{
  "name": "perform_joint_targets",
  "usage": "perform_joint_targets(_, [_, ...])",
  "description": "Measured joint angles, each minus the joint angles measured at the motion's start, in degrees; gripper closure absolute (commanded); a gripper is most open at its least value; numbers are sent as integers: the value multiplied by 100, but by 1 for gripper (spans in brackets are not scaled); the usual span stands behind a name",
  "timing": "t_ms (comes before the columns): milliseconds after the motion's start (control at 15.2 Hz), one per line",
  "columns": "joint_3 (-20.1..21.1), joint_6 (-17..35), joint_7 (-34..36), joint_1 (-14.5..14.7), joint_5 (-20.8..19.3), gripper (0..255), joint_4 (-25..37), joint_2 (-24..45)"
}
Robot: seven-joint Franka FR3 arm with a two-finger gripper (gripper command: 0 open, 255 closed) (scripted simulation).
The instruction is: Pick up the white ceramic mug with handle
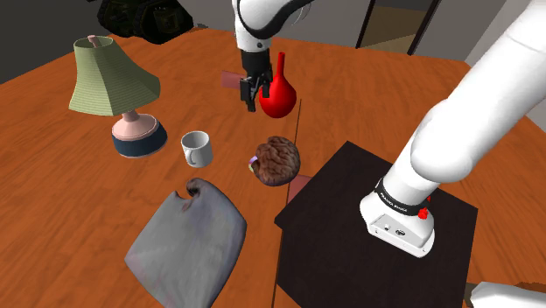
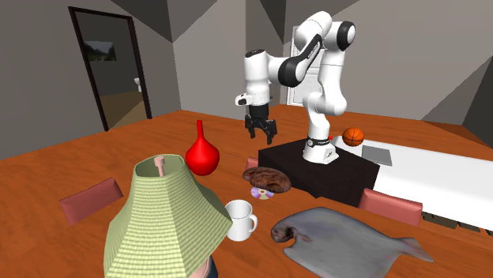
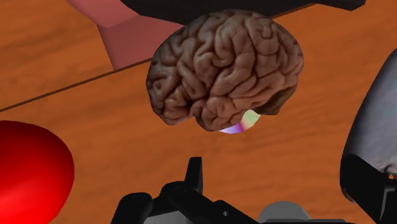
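Note:
The white mug (image 1: 197, 149) stands upright on the wooden table (image 1: 52, 175), its handle turned toward the grey cloth-like sheet. In the second exterior view the mug (image 2: 240, 219) sits just beside the lampshade. My gripper (image 1: 253, 93) hangs open in the air next to the red vase (image 1: 277, 96), well above the table and apart from the mug, with nothing between its fingers. The second exterior view shows the gripper (image 2: 261, 130) with its fingers spread. In the wrist view a black finger (image 3: 191, 177) shows, and the mug's pale rim (image 3: 289, 214) lies near it.
A brown brain model (image 1: 278, 161) lies on a shiny disc (image 2: 259, 193) between the mug and the dark stand (image 1: 332, 254). A green-shaded lamp (image 1: 112, 83) stands beside the mug. A grey fish-shaped sheet (image 1: 187, 243) lies nearer the camera. An orange ball (image 2: 353, 137) rests behind the stand.

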Motion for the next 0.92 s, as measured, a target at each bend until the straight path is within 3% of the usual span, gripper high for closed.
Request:
perform_joint_targets(462, [112,536,234,123,-310,0,1008,1570])
perform_joint_targets(924, [110,618,459,391,-647,0,2524,3197])
